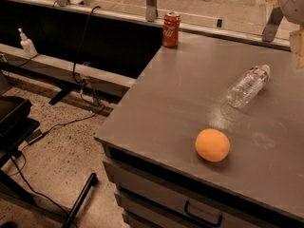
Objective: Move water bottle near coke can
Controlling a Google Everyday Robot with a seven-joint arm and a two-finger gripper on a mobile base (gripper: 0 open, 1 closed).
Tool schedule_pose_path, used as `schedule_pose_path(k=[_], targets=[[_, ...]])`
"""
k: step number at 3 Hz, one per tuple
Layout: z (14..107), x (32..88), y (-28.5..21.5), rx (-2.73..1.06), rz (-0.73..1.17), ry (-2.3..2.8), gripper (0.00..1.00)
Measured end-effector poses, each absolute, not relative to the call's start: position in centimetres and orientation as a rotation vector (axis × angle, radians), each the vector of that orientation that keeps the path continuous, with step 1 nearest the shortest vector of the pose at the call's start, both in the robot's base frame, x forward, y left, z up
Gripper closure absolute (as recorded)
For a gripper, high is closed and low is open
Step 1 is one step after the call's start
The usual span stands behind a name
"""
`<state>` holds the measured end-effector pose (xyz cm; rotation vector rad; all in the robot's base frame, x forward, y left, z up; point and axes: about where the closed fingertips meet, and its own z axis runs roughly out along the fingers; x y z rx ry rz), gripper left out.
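Observation:
The water bottle (248, 86) lies on its side on the grey table (180, 94), right of the middle, with its white cap pointing to the far right. The coke can (171, 29) stands upright at the table's far left corner, well apart from the bottle. My gripper (298, 46) is at the right edge of the view, above and to the right of the bottle, and holds nothing that I can see. It is mostly cut off by the frame.
An orange fruit (212, 145) sits near the table's front edge. A white pump bottle (27, 42) stands on a ledge at the far left. Cables and a black stand (14, 122) are on the floor to the left. Drawers (203, 215) are below the tabletop.

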<state>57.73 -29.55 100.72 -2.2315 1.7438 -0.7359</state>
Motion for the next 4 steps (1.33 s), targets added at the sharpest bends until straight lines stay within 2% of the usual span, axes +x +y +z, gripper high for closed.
schedule_pose_path(k=[1,2,4], targets=[[99.3,58.4,-32.9,-2.381,-0.718,1.657,0.0],[95.3,58.5,-33.1,-2.566,-0.509,1.475,0.0],[94.7,59.1,-32.8,-2.611,-0.559,1.439,0.0]])
